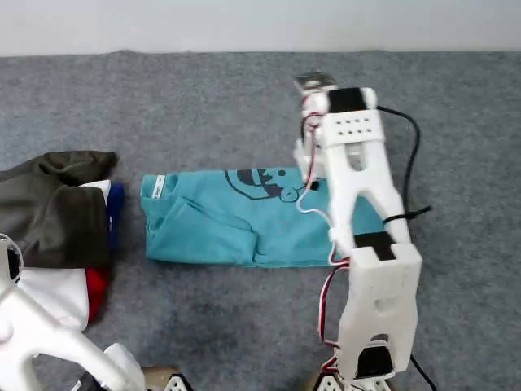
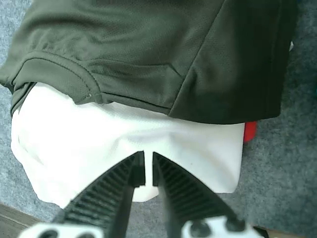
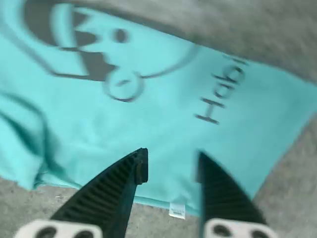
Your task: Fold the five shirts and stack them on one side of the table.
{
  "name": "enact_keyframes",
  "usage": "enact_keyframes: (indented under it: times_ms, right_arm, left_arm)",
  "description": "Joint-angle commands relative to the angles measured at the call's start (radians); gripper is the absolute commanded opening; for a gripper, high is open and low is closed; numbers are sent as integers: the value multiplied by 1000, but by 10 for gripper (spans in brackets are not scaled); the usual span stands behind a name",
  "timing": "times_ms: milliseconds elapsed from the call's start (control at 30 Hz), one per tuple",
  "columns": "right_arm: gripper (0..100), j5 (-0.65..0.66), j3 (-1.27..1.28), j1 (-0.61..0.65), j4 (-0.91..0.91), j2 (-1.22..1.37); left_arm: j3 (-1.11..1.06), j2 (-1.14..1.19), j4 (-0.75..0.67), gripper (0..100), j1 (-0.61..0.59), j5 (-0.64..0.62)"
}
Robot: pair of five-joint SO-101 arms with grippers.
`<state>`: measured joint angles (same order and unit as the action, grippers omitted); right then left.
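— Over the middle of the table (image 1: 244,98), why is your right gripper (image 3: 171,161) spread so wide?

— Because the teal shirt (image 1: 236,220) lies just beneath it, folded into a long band but not yet into a packet. My jaws stand well apart with nothing between them, near one edge of the cloth, which I judge to be the place to pinch for the next fold.

— And your left gripper (image 2: 147,159)?

— Closed to a thin slit, holding nothing. It hangs above the white shirt (image 2: 99,148), which sits under the dark olive shirt (image 2: 148,54) in the pile on my left side of the table.

— Why there?

— That side is where the stack gathers; a red shirt (image 2: 250,131) and a blue shirt (image 1: 116,204) peek out from beneath. The pile looks loose rather than squared, so I think it needs tidying once the teal one joins it.
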<state>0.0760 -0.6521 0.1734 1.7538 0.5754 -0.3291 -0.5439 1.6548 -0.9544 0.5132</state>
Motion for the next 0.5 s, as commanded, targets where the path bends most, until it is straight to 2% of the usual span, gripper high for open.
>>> enact_keyframes:
  times_ms: [0, 267, 467]
  right_arm:
    - [243, -57, -6, -73, 41, -61]
    - [243, -80, -3, -191, 39, -47]
    - [243, -78, -5, -231, 28, 94]
  left_arm:
    - [5, -25, -18, 37, -6, 18]
    - [5, -25, -20, 37, -6, 44]
    - [5, -25, -18, 37, -6, 44]
